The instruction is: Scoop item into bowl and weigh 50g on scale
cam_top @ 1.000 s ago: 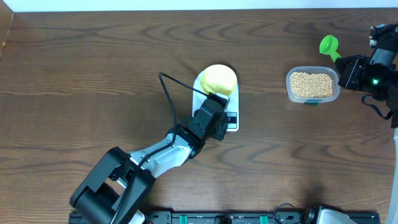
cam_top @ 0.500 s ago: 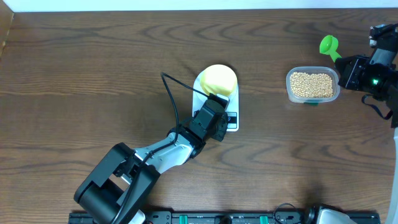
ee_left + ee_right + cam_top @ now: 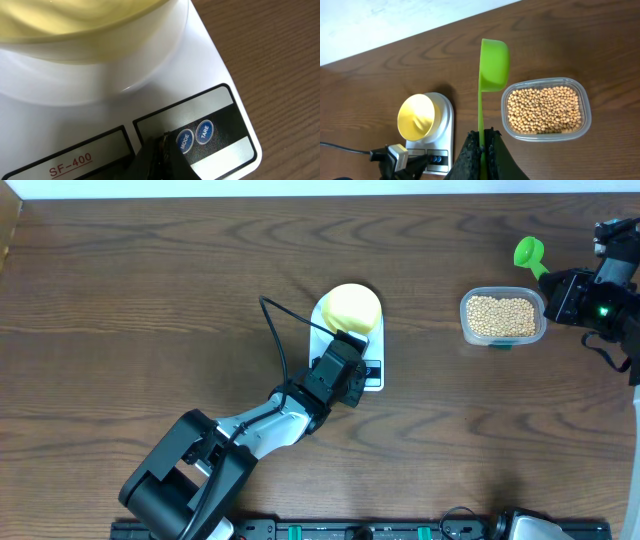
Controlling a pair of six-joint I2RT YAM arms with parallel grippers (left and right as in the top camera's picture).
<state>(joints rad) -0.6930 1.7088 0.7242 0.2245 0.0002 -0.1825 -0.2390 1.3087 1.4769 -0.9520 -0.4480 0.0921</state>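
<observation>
The pale yellow bowl (image 3: 350, 307) sits empty on the white scale (image 3: 322, 330), and also shows in the right wrist view (image 3: 416, 117). My left gripper (image 3: 356, 370) is shut, its tip (image 3: 161, 145) resting on the scale's front panel beside the blue MODE button (image 3: 183, 138). The tan beans (image 3: 501, 313) fill a clear tub (image 3: 467, 330) at the right. My right gripper (image 3: 485, 137) is shut on the handle of a green scoop (image 3: 492, 62), held empty beside the tub (image 3: 585, 120) on the far side of the table.
The scale (image 3: 215, 60) has a TARE button (image 3: 205, 131) and a display (image 3: 65, 155) marked SF-400. A black cable (image 3: 272, 330) loops from the left arm. The table's far edge (image 3: 320, 194) meets a white wall.
</observation>
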